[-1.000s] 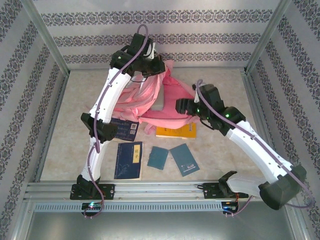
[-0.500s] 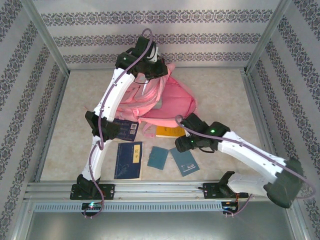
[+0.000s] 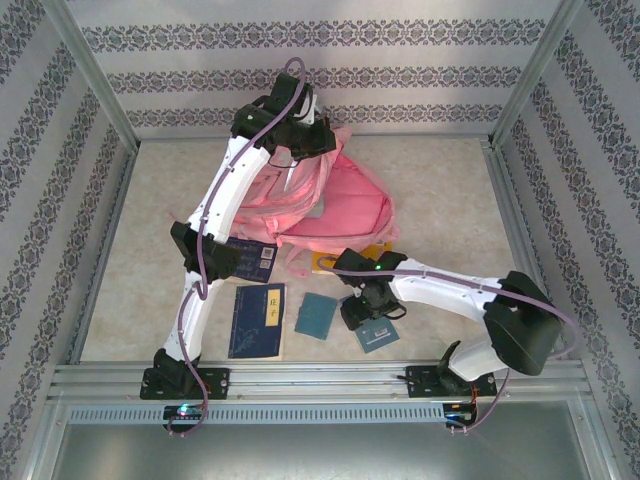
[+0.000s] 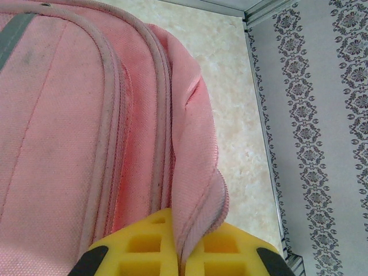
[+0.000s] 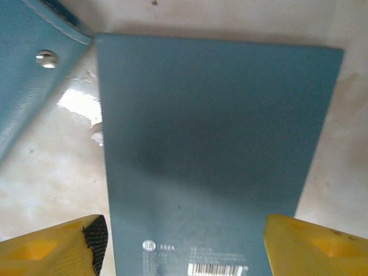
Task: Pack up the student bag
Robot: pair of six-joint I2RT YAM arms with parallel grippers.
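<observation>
Large pink fabric backpack (image 3: pixel 350 205) lies at the far middle of the pale marbled table (image 3: pixel 450 190). My left gripper (image 4: pixel 179 253) is clamped on a fold of its piped rim, at the bag's far end. I judge the bag soft and floppy, light while empty. It will sag and its mouth will likely collapse unless lifted, so the stitched rim by the zip is the place to hold, not the loose panel.

My right gripper (image 5: pixel 184 244) hangs low over a thin teal booklet (image 5: pixel 213 144) near the front, fingers spread wide with nothing in them. I can't tell whether they touch the cover. The booklet looks flat and slick, so I'd take it by an edge.

The bag's opening is in view to the right of my left arm. A yellow book (image 3: pixel 332 263) is half covered by the right arm, and the booklet's near edge is cut off.
</observation>
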